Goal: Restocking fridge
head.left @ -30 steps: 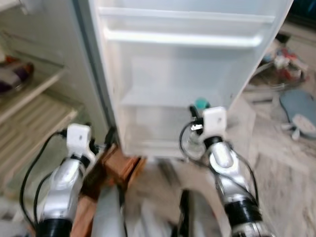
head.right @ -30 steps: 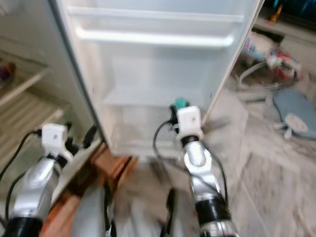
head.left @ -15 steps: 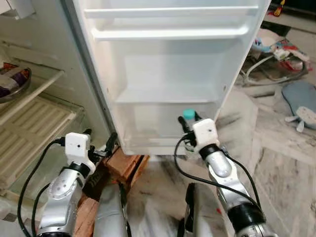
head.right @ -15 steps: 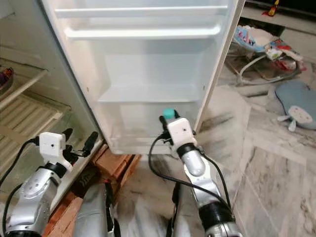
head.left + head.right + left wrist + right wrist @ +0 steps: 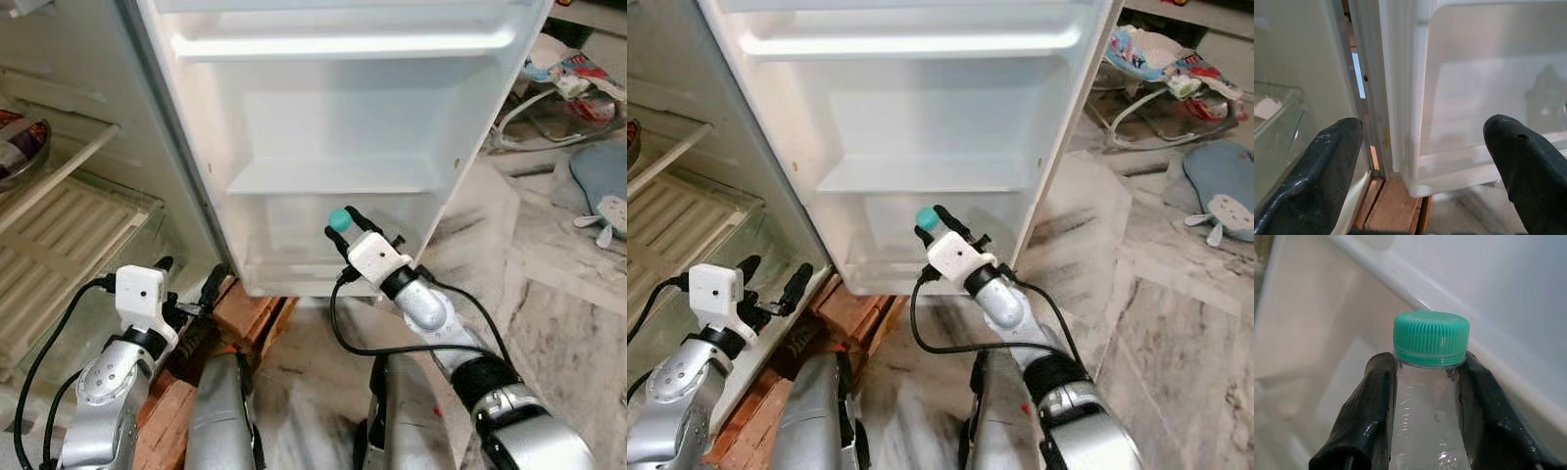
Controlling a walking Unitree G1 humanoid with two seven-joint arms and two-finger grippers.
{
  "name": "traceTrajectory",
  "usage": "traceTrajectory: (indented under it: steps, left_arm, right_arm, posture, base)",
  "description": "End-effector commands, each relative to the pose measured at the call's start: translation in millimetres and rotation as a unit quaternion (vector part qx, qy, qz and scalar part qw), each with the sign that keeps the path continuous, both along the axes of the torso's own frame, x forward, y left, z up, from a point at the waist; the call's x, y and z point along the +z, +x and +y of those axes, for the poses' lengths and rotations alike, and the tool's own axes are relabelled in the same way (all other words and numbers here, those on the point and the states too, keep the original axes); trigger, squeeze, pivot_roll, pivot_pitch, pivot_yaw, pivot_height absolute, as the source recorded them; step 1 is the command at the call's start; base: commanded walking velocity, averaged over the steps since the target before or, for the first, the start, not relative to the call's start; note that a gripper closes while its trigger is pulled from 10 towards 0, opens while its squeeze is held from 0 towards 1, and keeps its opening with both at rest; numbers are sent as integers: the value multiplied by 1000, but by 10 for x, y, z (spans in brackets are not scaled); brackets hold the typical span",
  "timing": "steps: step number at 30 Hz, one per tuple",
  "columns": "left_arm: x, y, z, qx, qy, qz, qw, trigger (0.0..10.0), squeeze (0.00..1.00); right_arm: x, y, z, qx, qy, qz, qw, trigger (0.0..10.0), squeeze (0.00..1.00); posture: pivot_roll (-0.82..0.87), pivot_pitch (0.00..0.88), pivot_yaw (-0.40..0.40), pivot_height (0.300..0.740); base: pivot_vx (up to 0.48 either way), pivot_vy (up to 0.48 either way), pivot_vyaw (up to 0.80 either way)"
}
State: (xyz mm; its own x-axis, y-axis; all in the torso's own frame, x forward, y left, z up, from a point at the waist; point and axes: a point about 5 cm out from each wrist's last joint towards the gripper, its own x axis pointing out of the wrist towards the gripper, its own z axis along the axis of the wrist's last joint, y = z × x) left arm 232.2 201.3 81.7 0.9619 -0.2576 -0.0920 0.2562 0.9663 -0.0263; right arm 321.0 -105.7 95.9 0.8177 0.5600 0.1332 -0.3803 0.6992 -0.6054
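We see one open white fridge door (image 5: 343, 108), and we place everything else by it. On its inner face we count two white shelf rails near the top and two bins lower down, the bottom one a clear plastic door bin (image 5: 294, 250). Our right hand (image 5: 345, 223) sits just in front of that bottom bin, level with its upper edge, and its two black fingers (image 5: 1374, 416) are clamped on the neck of one clear plastic bottle with a teal screw cap (image 5: 1431, 339). The cap stands free above the fingertips, close against the door's inner wall; the bottle's lower body is hidden behind the hand. Our left hand (image 5: 186, 289) hangs low at the door's hinge side, near its bottom corner, its two fingers spread wide with nothing between them. Below that corner lie some reddish-brown bricks (image 5: 245, 308). On the hinge side of the door are the fridge's pale ribbed shelves (image 5: 59, 245). Beyond the door's free edge stretches one grey marble floor (image 5: 549, 294).
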Motion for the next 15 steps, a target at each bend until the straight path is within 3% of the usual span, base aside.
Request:
traceTrajectory:
  steps: [1, 7, 10, 15]
  left_arm:
    - [35, -25, 40, -1, 3, 1, 1000, 10000, 0]
    - [40, -54, 74, -3, 6, 10, 1000, 10000, 0]
    - [42, -45, 60, -8, 11, 11, 1000, 10000, 0]
    - [69, -62, 68, -5, 11, 10, 1000, 10000, 0]
  right_arm:
    - [40, 38, -21, -8, -19, -28, 999, 10000, 0]
    - [107, 155, -165, -71, -41, -68, 994, 10000, 0]
    - [86, 192, -247, -113, -10, -46, 992, 10000, 0]
    - [-126, 120, -322, -163, 13, -2, 987, 10000, 0]
  posture:
    - [202, 170, 23, 581]
    - [210, 183, 36, 581]
    - [216, 184, 39, 581]
    - [233, 191, 42, 581]
  base:
    - [0, 0, 0]
    - [0, 0, 0]
    - [0, 0, 0]
    - [0, 0, 0]
